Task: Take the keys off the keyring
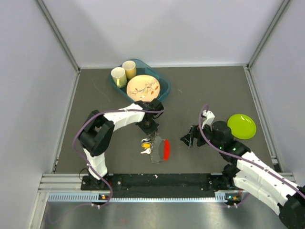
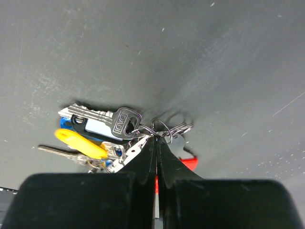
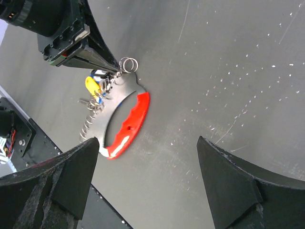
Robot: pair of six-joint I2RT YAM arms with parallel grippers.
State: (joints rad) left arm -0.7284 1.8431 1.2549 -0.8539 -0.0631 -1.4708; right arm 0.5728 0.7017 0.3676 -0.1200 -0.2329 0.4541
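Note:
The keyring (image 1: 166, 149) lies on the dark table as a red crescent clip with a metal blade and small wire rings (image 2: 167, 129). The keys (image 1: 146, 145) hang in a bunch from it: a silver key (image 2: 102, 118), a yellow-headed one (image 2: 80, 142) and blue bits. My left gripper (image 1: 153, 137) is shut, its tips (image 2: 156, 139) pinching the rings where keys and clip meet. In the right wrist view the red clip (image 3: 132, 123), the keys (image 3: 95, 88) and the left gripper (image 3: 71, 33) show. My right gripper (image 3: 147, 140) is open and empty, just right of the clip.
A teal tray (image 1: 162, 81) at the back holds two yellowish cups (image 1: 123, 72) and a patterned plate (image 1: 143, 88). A lime-green plate (image 1: 241, 126) lies at the right. The black base rail (image 1: 157, 181) runs along the near edge.

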